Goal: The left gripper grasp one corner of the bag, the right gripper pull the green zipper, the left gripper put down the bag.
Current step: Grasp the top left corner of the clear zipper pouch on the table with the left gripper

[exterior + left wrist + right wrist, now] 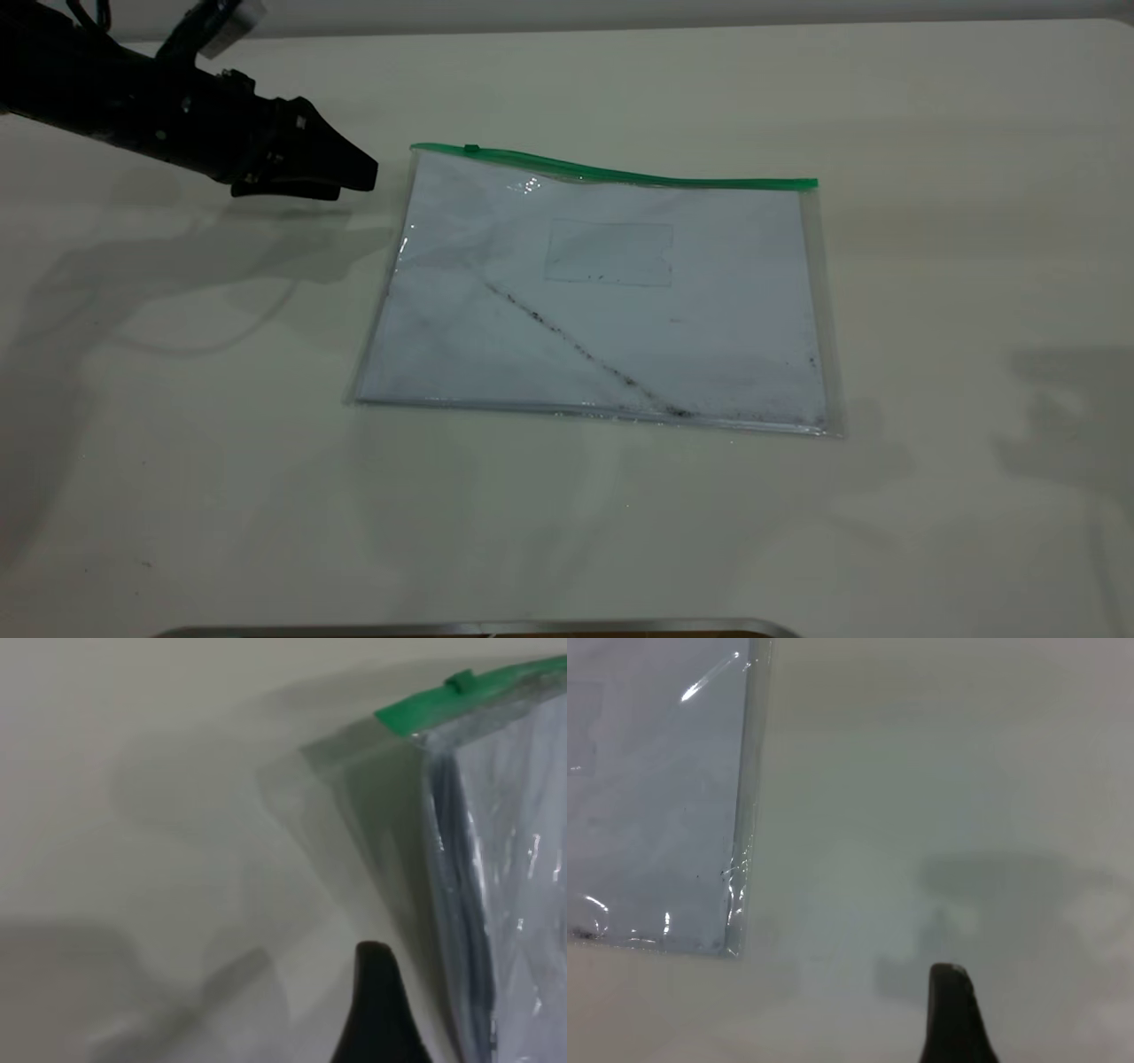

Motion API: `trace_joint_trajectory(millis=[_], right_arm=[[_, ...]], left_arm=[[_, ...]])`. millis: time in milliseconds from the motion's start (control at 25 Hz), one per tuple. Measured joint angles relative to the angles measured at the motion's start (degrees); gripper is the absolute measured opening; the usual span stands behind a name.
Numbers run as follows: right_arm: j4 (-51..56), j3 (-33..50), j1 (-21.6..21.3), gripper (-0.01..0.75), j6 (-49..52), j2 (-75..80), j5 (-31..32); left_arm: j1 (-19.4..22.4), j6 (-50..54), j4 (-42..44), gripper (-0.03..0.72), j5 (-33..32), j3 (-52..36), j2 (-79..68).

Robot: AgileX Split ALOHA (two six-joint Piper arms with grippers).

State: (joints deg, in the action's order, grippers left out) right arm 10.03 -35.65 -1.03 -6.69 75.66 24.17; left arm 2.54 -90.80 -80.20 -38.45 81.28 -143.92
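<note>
The bag (602, 301) lies flat on the table, a clear pouch with white paper, a dark diagonal streak and a small card pocket (609, 253). The green zipper (620, 173) runs along its far edge, with the slider tab (471, 148) near the left end. My left gripper (354, 177) hovers open just left of the bag's far-left corner, apart from it. In the left wrist view (416, 1010) that corner, the zipper (478, 693) and the tab (459, 680) lie just ahead. My right gripper (961, 1014) is out of the exterior view, above bare table beside a bag (656, 797) corner.
The white table (974, 266) extends on all sides of the bag. A metal-edged object (478, 629) lies along the near table edge. The arms' shadows fall on the table at the left and right.
</note>
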Motion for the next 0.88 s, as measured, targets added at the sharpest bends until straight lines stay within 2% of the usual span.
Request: trace_joint_trajectory(millis=[320,880], right_arm=[[0.33,0.0,0.0,0.536,0.0,0.0,-0.29],[0.33,0.0,0.0,0.536,0.0,0.0,-0.51]], left_arm=[[-3.21,-0.61,-0.12,0.59,-0.03,3.68,-2.68],[-6.34,-0.68,-1.99,0.589,-1.8,8.34,-6.5]])
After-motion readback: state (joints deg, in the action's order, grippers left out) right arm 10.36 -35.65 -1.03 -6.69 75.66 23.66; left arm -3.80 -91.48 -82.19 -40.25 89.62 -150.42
